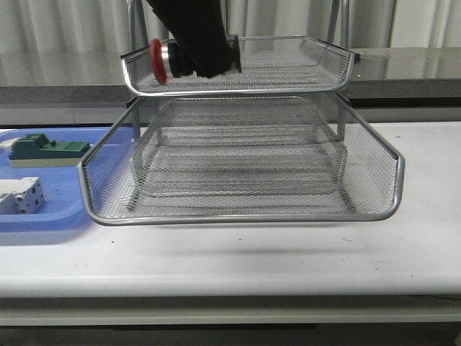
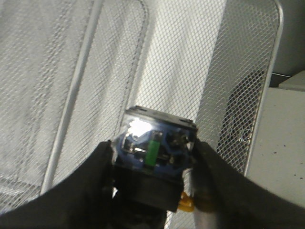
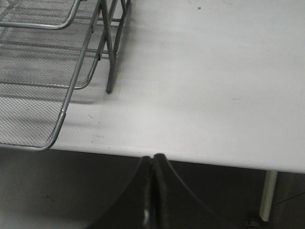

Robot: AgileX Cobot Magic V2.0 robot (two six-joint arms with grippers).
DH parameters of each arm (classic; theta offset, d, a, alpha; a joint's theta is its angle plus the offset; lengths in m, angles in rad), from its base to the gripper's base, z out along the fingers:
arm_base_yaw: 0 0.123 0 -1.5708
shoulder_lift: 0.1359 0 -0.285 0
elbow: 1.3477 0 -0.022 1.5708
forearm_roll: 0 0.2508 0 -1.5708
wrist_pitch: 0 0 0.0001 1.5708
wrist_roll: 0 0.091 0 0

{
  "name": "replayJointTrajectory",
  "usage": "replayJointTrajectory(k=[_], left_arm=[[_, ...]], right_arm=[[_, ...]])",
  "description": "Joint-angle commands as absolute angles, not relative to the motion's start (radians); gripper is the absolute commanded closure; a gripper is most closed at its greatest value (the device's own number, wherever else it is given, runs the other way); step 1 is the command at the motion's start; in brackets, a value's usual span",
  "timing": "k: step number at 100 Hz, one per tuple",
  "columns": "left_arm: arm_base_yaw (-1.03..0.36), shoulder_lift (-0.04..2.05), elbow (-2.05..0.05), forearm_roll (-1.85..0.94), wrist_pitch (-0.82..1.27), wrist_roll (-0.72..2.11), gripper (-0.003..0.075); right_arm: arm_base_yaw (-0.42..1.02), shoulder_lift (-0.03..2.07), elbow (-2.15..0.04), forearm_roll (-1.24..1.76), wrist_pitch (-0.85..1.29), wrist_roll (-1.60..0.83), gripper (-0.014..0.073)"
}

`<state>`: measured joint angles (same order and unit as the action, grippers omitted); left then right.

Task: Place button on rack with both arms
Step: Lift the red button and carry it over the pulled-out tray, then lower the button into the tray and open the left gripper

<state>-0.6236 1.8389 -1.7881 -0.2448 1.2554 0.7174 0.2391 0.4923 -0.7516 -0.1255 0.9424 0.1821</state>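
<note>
The button (image 1: 164,60) is held in front of the left end of the top tray of the rack (image 1: 238,130), lying on its side with the red cap facing left and the silver collar just behind it. In the front view its body disappears into the black left gripper (image 1: 198,58), which comes down from above.

In the left wrist view the button's rear end (image 2: 155,145) faces the camera: a blue housing with a green part in the middle and a yellow bit at the lower edge. The left gripper's fingers (image 2: 90,191) are closed against both sides of the body, gripping it firmly. Wire mesh and a tray rim lie beneath it.

The rack stands on a white table (image 1: 403,252). Its lowest tray is drawn out toward the camera, well forward of the trays above.

The right gripper (image 3: 153,191) appears only in its own wrist view. Its jaws are pressed together with nothing between them, and it sits off the table's edge, near a corner of the rack's drawn-out tray.

A blue tray (image 1: 43,209) lies to the left of the rack, just beside it. It holds a green block (image 1: 47,150) on a beige base and a white-grey block (image 1: 20,196).
</note>
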Motion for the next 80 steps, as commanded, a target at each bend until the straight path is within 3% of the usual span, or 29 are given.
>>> replayJointTrajectory(k=[1, 41, 51, 68, 80], left_arm=[[-0.648, 1.822, -1.813, -0.281, 1.256, 0.706, 0.0741], [-0.676, 1.915, -1.817, -0.273, 1.258, 0.711, 0.0718], [-0.676, 1.915, -1.817, -0.273, 1.266, 0.713, 0.0617], [-0.676, 1.915, -1.817, -0.273, 1.266, 0.713, 0.0361], [-0.676, 1.915, -1.817, -0.273, 1.266, 0.713, 0.0305]], right_arm=[[0.234, 0.494, -0.782, -0.14, 0.879, 0.18, 0.0703], [0.234, 0.494, -0.782, -0.14, 0.879, 0.18, 0.0703], [0.234, 0.494, -0.782, -0.14, 0.879, 0.18, 0.0703], [0.234, 0.494, -0.782, -0.14, 0.879, 0.18, 0.0703], [0.234, 0.494, -0.782, -0.14, 0.879, 0.18, 0.0703]])
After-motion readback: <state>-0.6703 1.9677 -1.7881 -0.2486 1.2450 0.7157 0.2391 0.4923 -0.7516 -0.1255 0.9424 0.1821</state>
